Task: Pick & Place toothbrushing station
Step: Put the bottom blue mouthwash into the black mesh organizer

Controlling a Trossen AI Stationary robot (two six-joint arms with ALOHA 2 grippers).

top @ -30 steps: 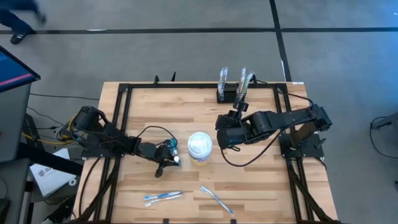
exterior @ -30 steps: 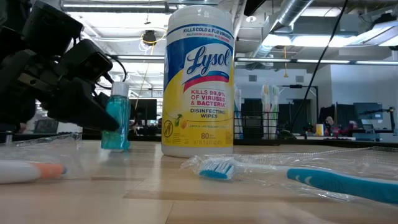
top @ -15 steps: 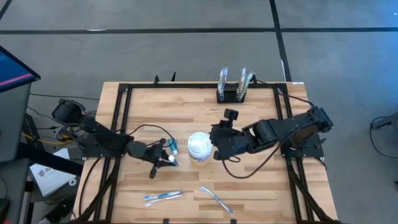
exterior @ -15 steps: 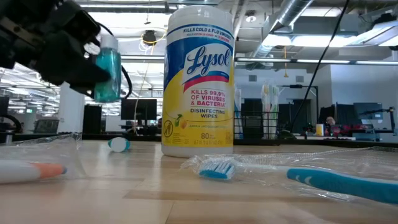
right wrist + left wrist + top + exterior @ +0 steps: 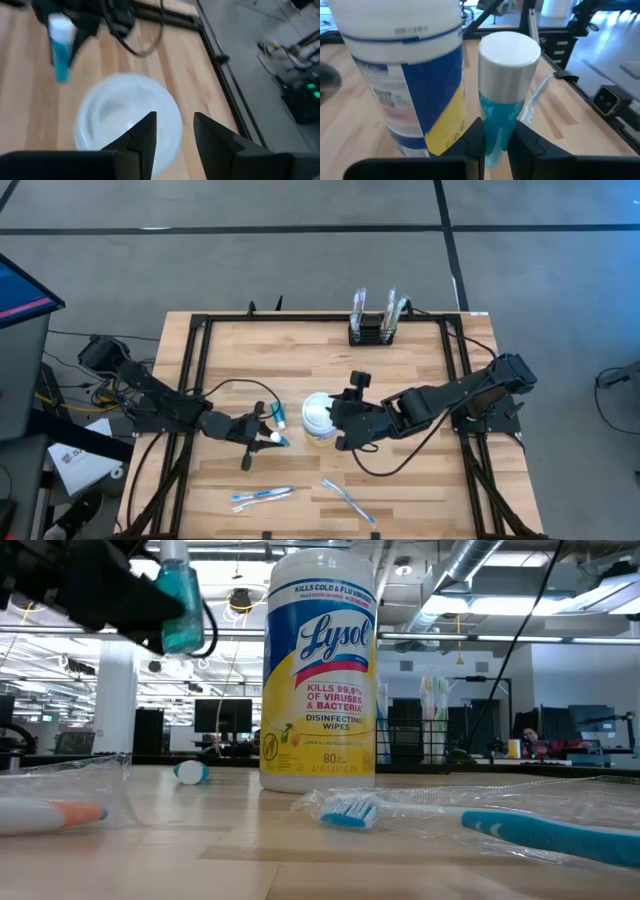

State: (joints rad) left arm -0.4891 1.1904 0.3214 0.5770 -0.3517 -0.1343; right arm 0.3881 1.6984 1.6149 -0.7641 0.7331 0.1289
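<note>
Two dark arms reach in toward the middle of the pale wooden table [image 5: 300, 360], which carries a black metal frame around its edges. The left gripper [image 5: 268, 426] sits just at nine o'clock of the round white lidded wipes tub [image 5: 321, 414] with its yellow-and-blue label, and its fingers are clamped on a small clear bottle of teal liquid with a white cap [image 5: 506, 95], held upright and lifted off the tabletop in the low view. The right gripper [image 5: 338, 423] hangs over the three o'clock edge of the same tub, its fingers [image 5: 141, 137] standing apart above the white lid with nothing between them.

The toothbrushing station [image 5: 374, 332], a small black slotted rack, stands at the twelve o'clock edge of the table, well apart from both grippers, with three clear-handled toothbrushes [image 5: 390, 308] upright in it.

Toward six o'clock lie three toothbrushes in clear wrappers: two side by side nearer seven o'clock, and a third wrapped toothbrush [image 5: 347, 501] just at their three o'clock side. A second small teal bottle with a white cap lies on its side on the table near the tub's base.
</note>
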